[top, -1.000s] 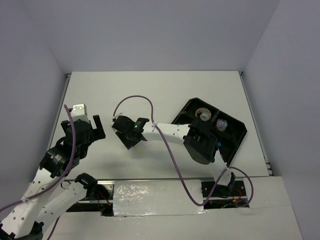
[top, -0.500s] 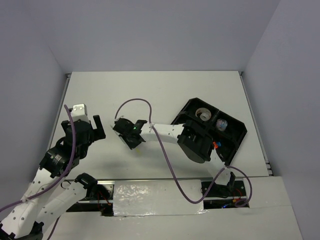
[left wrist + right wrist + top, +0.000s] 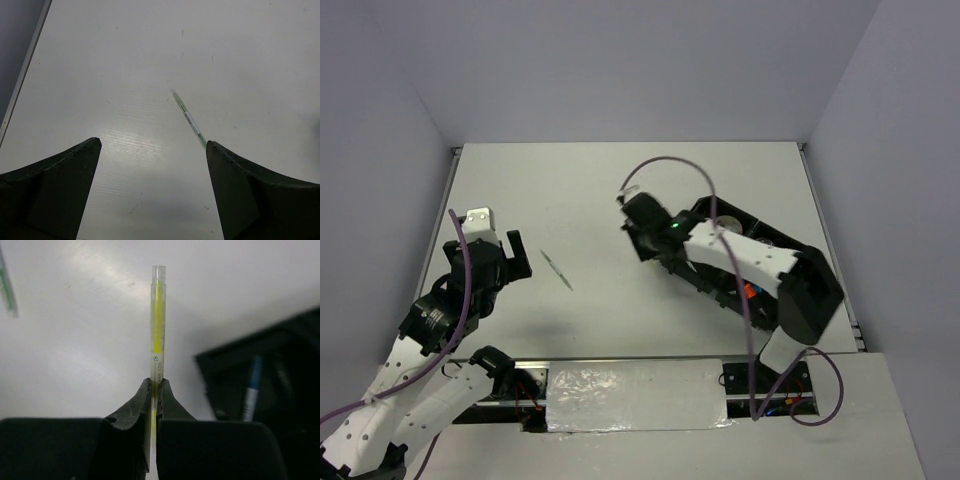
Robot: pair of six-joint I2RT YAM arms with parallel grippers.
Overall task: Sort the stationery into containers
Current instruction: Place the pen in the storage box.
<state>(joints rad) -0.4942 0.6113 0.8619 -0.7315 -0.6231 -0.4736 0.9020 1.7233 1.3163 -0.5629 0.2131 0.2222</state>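
The right claw (image 3: 154, 386) pinches the yellow pen (image 3: 158, 325) near its middle, likely for slotting into the organizer tray (image 3: 300, 335). The left claw (image 3: 153, 143) stands open over a thin pen (image 3: 189, 119), ready to grasp.

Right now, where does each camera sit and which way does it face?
Top external: above and behind the bases, facing down on the table; both arms show.
Left wrist: looks down past the open left gripper at a green pen.
Right wrist: looks along the right gripper, shut on a yellow pen; organizer tray at right.
Shared: all three show the green pen; top and right wrist share the organizer tray.
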